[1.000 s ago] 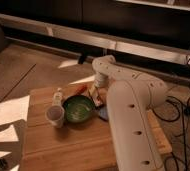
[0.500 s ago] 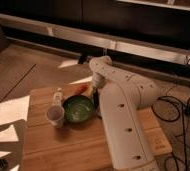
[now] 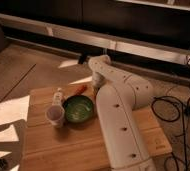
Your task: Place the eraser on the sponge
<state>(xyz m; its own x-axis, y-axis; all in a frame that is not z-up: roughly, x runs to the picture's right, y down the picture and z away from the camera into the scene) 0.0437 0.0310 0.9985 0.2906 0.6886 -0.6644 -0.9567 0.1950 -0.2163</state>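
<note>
Hand (image 3: 94, 89) low at far side of table (image 3: 43, 145), just right of orange-red item (image 3: 80, 89); grip state: cannot tell. Eraser and sponge hidden, likely behind arm (image 3: 120, 115). Risk: with the view blocked, the eraser may be set off-centre and slide off the sponge.

Bare worktop (image 3: 63, 145) across the near-left; crowded farther back by cup (image 3: 55, 115), bottle (image 3: 58, 96), green bowl (image 3: 78, 108) and orange stick (image 3: 80, 89); hand (image 3: 94, 90) low at the far edge, bulky arm (image 3: 120, 120) walling off the right

The end effector (image 3: 94, 88) is at the far edge of the tabletop (image 3: 63, 145), beside an orange-red item (image 3: 80, 88). A green bowl (image 3: 78, 108) sits nearer.
</note>
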